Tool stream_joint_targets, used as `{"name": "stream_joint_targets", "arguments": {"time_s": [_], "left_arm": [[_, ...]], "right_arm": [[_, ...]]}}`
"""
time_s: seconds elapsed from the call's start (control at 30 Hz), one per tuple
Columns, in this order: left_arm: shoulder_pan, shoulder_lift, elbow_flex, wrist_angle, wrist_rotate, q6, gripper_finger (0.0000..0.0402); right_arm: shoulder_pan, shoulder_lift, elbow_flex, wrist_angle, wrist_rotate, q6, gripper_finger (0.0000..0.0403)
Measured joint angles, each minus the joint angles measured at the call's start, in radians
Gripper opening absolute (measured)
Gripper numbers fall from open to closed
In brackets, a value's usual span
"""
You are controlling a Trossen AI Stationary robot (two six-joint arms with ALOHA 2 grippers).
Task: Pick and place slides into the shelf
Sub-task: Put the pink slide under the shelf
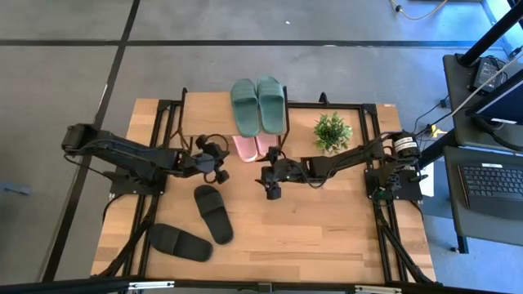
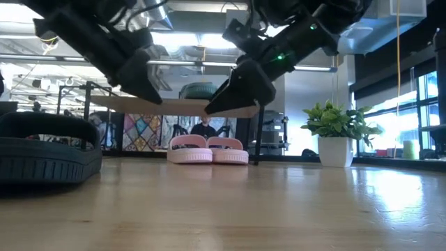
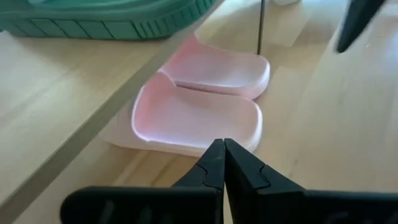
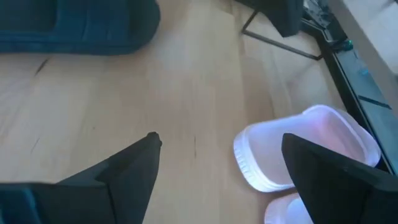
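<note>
The shelf (image 1: 211, 116) stands at the table's far middle, and the dark green pair (image 1: 258, 104) lies on its top board. The pale pink pair (image 1: 255, 147) sits under that board, heels toward the near edge (image 2: 208, 150) (image 3: 199, 106). Two black slides (image 1: 213, 212) (image 1: 180, 242) lie on the tabletop near the left. My left gripper (image 1: 222, 165) (image 3: 222, 155) hovers shut just in front of the shelf, left of the pink pair. My right gripper (image 1: 265, 174) (image 4: 217, 155) hovers open right in front of the pink heels (image 4: 305, 149), above the table (image 2: 233, 97).
A small potted plant (image 1: 332, 131) (image 2: 338, 136) stands right of the shelf. One black slide looms close at the left of the low view (image 2: 45, 146). Bare wood stretches across the table's near right part (image 1: 327, 237). Desks with a laptop stand beyond the right edge.
</note>
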Motion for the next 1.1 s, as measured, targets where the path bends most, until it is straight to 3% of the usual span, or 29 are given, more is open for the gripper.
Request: {"name": "stream_joint_targets", "arguments": {"time_s": [0.27, 0.5, 0.73, 0.93, 1.1], "left_arm": [[-0.089, -0.182, -0.161, 0.132, -0.087, -0.052, 0.0000], [-0.115, -0.388, -0.339, 0.380, 0.007, 0.013, 0.0000], [-0.109, -0.555, -0.385, 0.394, 0.043, 0.031, 0.0000], [-0.109, -0.620, -0.384, 0.387, 0.054, 0.069, 0.0000], [-0.110, -0.626, -0.384, 0.325, 0.055, 0.073, 0.0000]], "right_arm": [[-0.062, 0.021, 0.070, -0.062, -0.073, -0.031, 0.0331], [-0.079, 0.177, 0.283, -0.303, -0.138, -0.095, 0.0331], [-0.099, 0.303, 0.442, -0.432, 0.052, -0.168, 0.0331], [-0.118, 0.328, 0.451, -0.489, 0.051, -0.213, 0.0320], [-0.121, 0.328, 0.451, -0.505, 0.029, -0.270, 0.0275]]}}
